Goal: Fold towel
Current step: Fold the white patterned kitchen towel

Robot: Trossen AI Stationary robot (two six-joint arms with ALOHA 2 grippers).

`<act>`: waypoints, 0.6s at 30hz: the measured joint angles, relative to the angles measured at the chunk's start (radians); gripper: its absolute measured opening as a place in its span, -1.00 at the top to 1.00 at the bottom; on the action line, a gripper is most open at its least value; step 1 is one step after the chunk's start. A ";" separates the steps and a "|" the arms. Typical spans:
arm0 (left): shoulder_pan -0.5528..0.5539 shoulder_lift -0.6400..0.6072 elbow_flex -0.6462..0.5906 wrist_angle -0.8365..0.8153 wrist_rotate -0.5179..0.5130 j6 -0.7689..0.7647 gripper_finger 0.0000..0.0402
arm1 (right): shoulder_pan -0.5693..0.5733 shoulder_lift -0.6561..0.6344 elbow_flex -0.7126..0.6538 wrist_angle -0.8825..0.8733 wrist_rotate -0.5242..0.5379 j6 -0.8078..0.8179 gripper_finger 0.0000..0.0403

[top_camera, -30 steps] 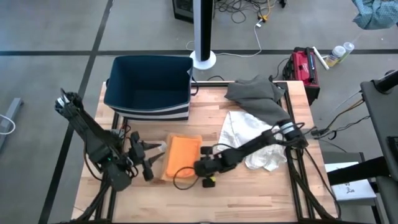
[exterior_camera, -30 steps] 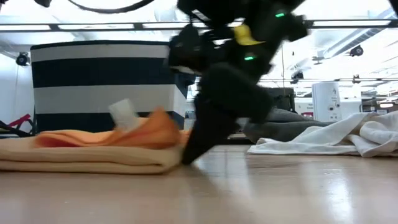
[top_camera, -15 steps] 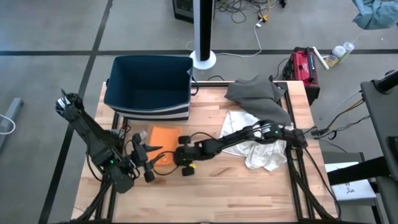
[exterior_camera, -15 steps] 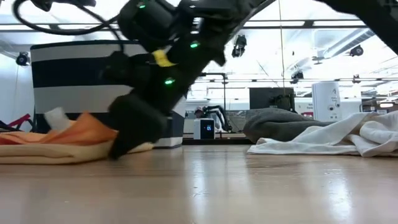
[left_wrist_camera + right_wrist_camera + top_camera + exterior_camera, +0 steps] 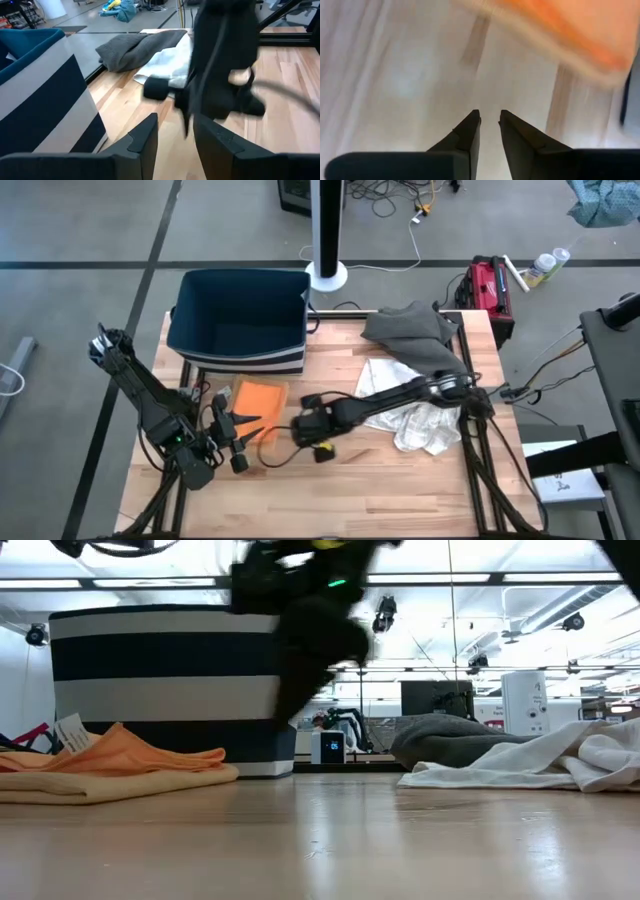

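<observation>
1. Orange towel [image 5: 258,402] now lies as a small doubled packet on the wood table [image 5: 400,480], where a second ago the same packet lay further from the left arm and the bin.

2. Right gripper [image 5: 300,428] has pulled back: it hangs just beside the packet, on the side away from the left arm, lifted off the table in the low view. Its fingers [image 5: 469,131] stand a narrow slit apart with nothing between them; bare wood lies under the tips and the orange cloth sits just ahead.

3. Left gripper [image 5: 248,430] sits at the near edge of the towel, opposite the right one. Its fingers [image 5: 145,139] show a narrow gap, with no cloth seen between them in its wrist view; whether it touches the towel underneath I cannot tell.

4. From table height the packet reads as two layers, the upper one rumpled with a white label [image 5: 72,732] standing up at its end near the striped bin [image 5: 240,315], which stands just behind both grippers' working spot.

5. My reading: the packet has been pushed over toward the left arm and the bin, with no new fold made. The top layer looks uneven, so smoothing or a further fold may be wanted.

6. White cloth [image 5: 405,405] and grey cloth [image 5: 410,330] lie well behind the right gripper, along its arm, untouched.
</observation>
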 joint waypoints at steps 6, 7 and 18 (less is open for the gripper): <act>0.000 0.001 -0.001 0.006 0.007 -0.014 0.39 | 0.067 -0.256 -0.360 0.009 0.065 0.246 0.58; 0.000 0.002 -0.002 0.006 0.007 -0.017 0.38 | 0.080 -0.299 -0.415 0.005 0.079 0.292 0.57; 0.002 0.005 -0.027 0.048 -0.008 -0.017 0.43 | 0.077 -0.517 -0.800 0.062 0.122 0.525 0.32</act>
